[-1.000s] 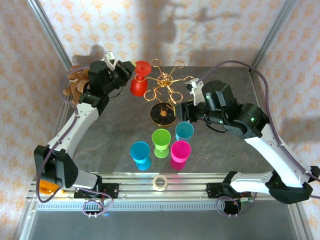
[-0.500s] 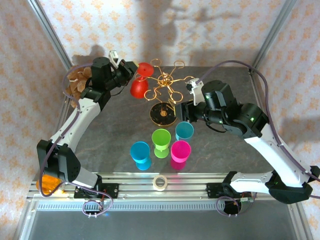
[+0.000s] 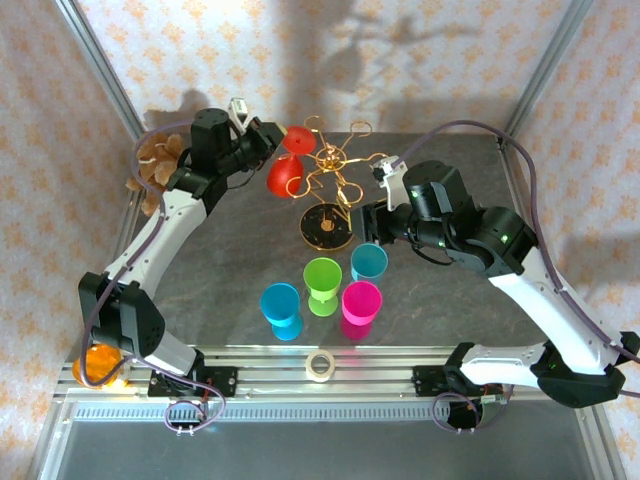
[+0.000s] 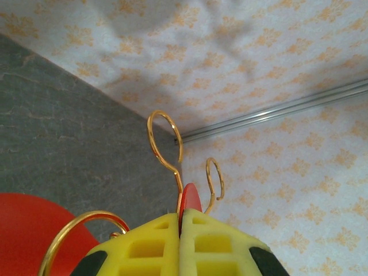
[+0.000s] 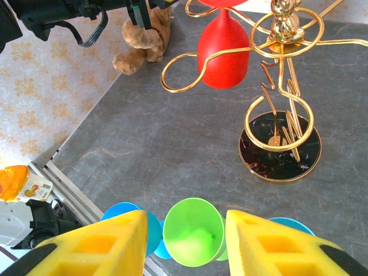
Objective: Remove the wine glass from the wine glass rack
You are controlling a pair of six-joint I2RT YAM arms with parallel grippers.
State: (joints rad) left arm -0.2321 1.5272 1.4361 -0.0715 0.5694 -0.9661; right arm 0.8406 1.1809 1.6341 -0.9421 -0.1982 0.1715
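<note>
A red wine glass (image 3: 283,175) hangs upside down at the left side of the gold wine glass rack (image 3: 332,168), its stem between the rack's looped arms. My left gripper (image 3: 272,137) is shut on the edge of its thin red foot (image 4: 190,200); the red bowl (image 4: 29,230) lies low on the left. In the right wrist view the red glass (image 5: 223,52) hangs beside the rack's post, left of the black base (image 5: 280,146). My right gripper (image 5: 184,247) is open and holds nothing, above a green cup (image 5: 192,230).
Blue (image 3: 281,308), green (image 3: 322,283), pink (image 3: 361,305) and teal (image 3: 369,262) cups stand in front of the rack base (image 3: 327,230). A tape roll (image 3: 320,365) lies on the front rail. A brown plush (image 3: 155,160) sits at the far left.
My left gripper has moved right toward the rack's post, carrying the red glass's foot with it. The right arm has not moved.
</note>
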